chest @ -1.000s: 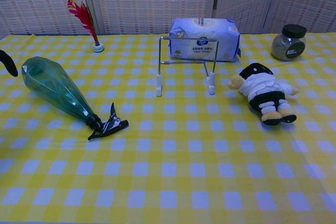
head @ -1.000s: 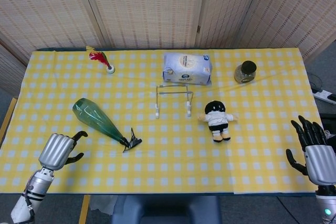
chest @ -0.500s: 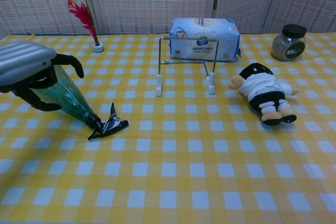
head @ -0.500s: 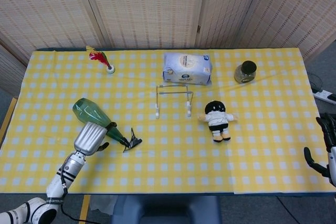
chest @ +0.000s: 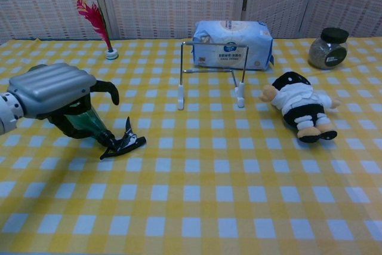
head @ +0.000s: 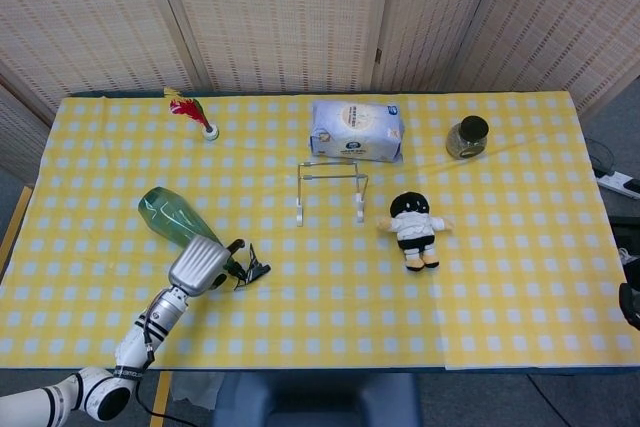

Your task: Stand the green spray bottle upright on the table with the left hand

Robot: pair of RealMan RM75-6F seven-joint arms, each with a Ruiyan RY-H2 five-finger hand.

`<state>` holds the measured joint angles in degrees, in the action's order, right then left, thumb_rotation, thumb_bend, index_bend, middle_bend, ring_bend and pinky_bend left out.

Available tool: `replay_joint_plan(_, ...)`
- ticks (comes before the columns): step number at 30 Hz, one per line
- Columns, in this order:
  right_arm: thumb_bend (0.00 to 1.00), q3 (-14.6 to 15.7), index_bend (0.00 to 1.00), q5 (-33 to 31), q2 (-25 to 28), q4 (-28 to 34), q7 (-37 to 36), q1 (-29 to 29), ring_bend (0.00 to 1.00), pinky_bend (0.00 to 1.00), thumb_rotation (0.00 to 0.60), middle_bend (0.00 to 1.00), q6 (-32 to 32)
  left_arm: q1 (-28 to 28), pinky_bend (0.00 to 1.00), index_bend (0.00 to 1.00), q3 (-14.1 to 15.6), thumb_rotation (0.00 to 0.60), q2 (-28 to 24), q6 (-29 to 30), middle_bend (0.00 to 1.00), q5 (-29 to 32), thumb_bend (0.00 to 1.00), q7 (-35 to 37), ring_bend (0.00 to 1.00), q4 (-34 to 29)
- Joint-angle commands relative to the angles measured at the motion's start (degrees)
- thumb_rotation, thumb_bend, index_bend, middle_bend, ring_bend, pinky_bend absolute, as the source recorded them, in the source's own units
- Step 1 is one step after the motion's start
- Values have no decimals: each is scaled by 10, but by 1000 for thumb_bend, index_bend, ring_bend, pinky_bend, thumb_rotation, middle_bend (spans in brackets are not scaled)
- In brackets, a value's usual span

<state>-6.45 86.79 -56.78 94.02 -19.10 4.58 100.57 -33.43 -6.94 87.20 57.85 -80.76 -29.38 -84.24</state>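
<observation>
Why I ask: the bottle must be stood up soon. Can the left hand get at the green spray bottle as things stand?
Probably yes. The left hand is already over the neck end of the green spray bottle, which lies on its side with nothing beside it to block the fingers. Whether it grips yet is unclear.

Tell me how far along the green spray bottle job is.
Done: the left hand has reached the green plastic spray bottle and sits over its narrow end near the black trigger nozzle. In hand: whether the fingers grip it cannot be told. Left: the bottle lies on its side on the yellow checked tablecloth; lifting and standing it remain.
</observation>
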Motion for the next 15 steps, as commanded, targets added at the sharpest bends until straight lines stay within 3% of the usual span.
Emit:
replay_joint_plan(1,456,-1,0,7,2,-5,-13,11,0,0,600,0,18,-7,1000,350,7,600,8,-7,1000,2,286,2,1000,11)
replay_joint_plan(15,456,2,0,21,3,-8,-20,18,0,0,600,0,24,-28,1000,384,15,600,44,-21,1000,10,297,29,1000,91)
